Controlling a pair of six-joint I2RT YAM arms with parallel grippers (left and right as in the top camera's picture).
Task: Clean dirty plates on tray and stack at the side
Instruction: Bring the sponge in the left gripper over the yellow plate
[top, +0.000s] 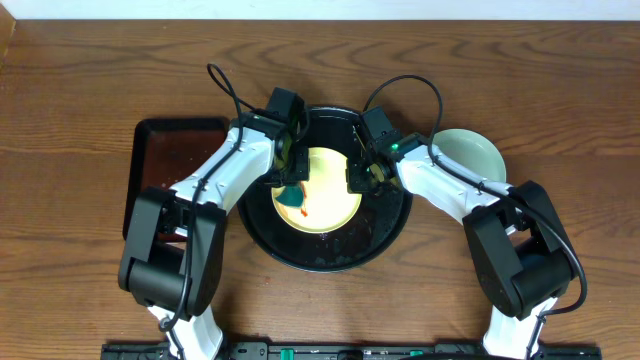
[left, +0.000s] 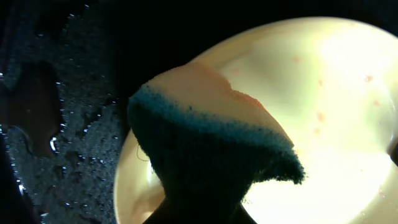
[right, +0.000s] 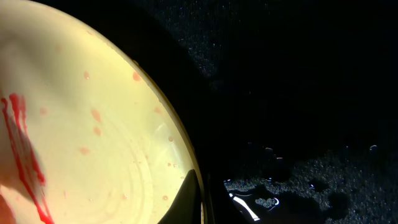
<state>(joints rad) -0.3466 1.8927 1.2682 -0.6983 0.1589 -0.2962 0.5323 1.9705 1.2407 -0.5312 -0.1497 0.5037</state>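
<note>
A yellow plate (top: 325, 192) lies inside the round black tray (top: 330, 255). It carries a red sauce streak (right: 22, 155) and pink spots. My left gripper (top: 288, 180) is shut on a sponge (left: 211, 143) with a blue-green scouring edge, and the sponge rests over the plate's left part (left: 336, 93). My right gripper (top: 358, 178) is shut on the yellow plate's right rim, with one dark finger (right: 189, 199) lying on top of the rim (right: 180, 143). A pale mint plate (top: 472, 155) sits on the table to the right of the tray.
A smaller rectangular dark reddish-brown tray (top: 170, 165) lies at the left, beside the left arm. The round tray's floor (right: 298, 180) is wet with droplets. Brown wooden table (top: 80, 90) surrounds everything.
</note>
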